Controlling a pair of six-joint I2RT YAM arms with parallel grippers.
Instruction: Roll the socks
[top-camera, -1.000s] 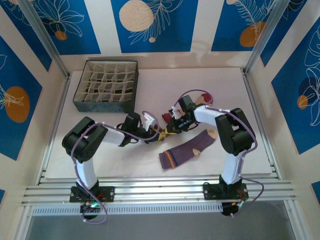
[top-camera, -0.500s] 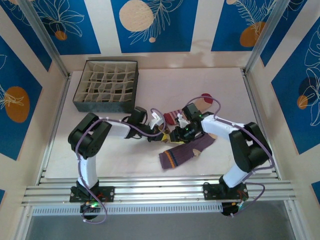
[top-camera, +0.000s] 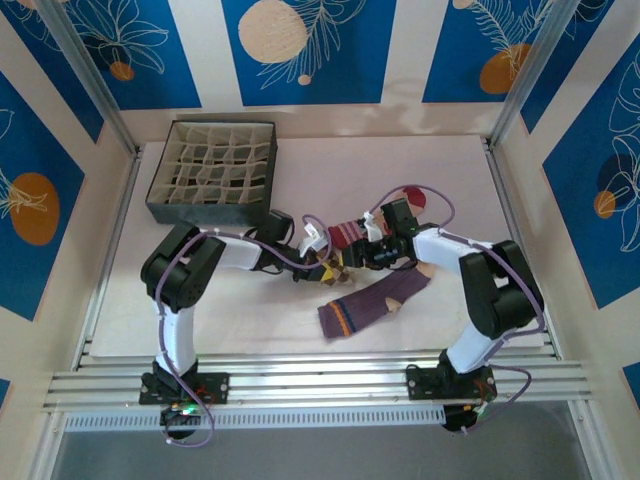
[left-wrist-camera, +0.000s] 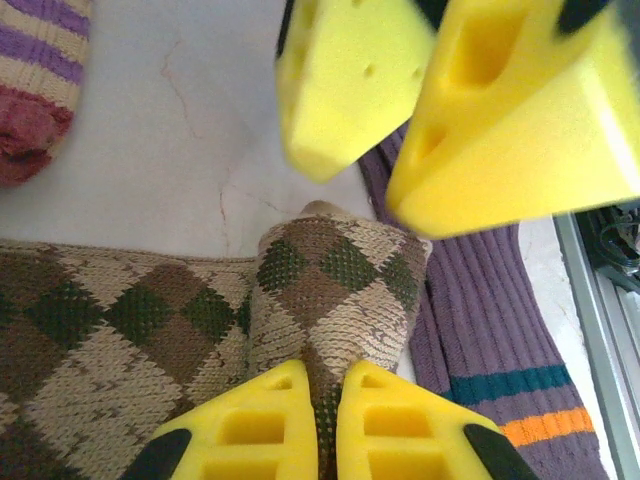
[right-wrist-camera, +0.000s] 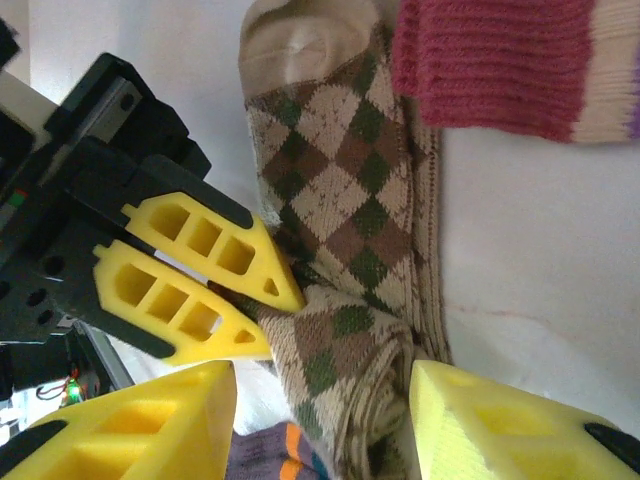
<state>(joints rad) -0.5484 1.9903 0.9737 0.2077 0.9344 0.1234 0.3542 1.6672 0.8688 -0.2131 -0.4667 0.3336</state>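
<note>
At table (top-camera: 460, 170) centre | left gripper (left-wrist-camera: 327, 382) pinches checkered sock (left-wrist-camera: 335, 275) fold | right gripper (right-wrist-camera: 322, 385) spread, straddling same sock

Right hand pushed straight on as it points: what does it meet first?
Likely the checkered sock, lying between the open fingers of the right hand; the left hand, shut on that sock, sits just beside the line.

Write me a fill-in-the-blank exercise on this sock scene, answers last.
The left gripper pinches the checkered sock; its jaws are ___.
The right gripper stands ___ astride that sock.
The purple sock bears a teal and an ___ stripe.
The divided box sits at the table's far ___ corner.
Missing: shut; open; orange; left.
</note>
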